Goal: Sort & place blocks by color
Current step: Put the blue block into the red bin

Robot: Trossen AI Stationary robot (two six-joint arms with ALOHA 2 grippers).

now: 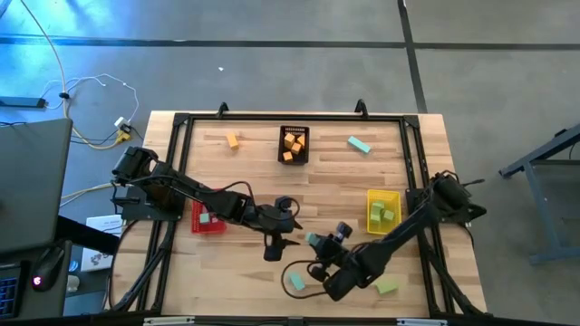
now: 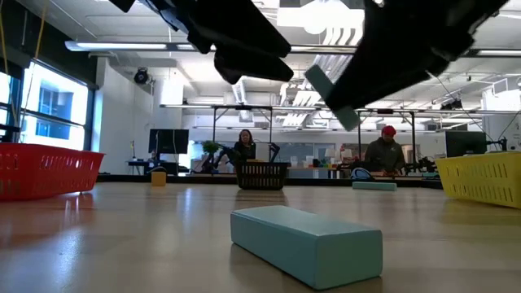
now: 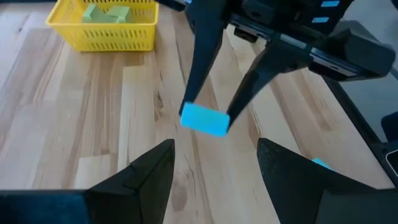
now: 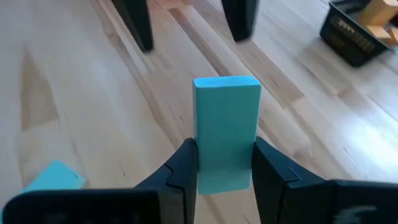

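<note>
Grey concrete floor surrounds the wooden bench [image 1: 254, 154], which carries a dark frame along its edges. Beyond the far edge, in the low view, two people [image 2: 244, 146] sit at desks.

Left arm [image 1: 190, 190] reaches in from the left edge toward the middle; its gripper [image 1: 275, 244] hangs over the near middle with jaws apart, holding nothing. Right arm [image 1: 408, 226] comes from the right edge; its gripper [image 1: 319, 241] is just beside the left one, jaws clamped on a teal bar [image 4: 225, 130] lifted off the wood.

Yellow basket [image 1: 382, 210] stands near the right edge with light green blocks [image 1: 381, 214] inside. Red basket [image 1: 207, 218] sits toward the left edge, a teal block [image 1: 206, 217] in it. Black basket [image 1: 294, 144] is near the far edge, holding orange cubes [image 1: 293, 145].

Loose pieces: a teal bar [image 1: 359, 144] near the far right corner, an orange cube [image 1: 233, 140] near the far edge, a teal block [image 1: 295, 282] by the near edge, and a green block [image 1: 387, 286] toward the near right corner.
</note>
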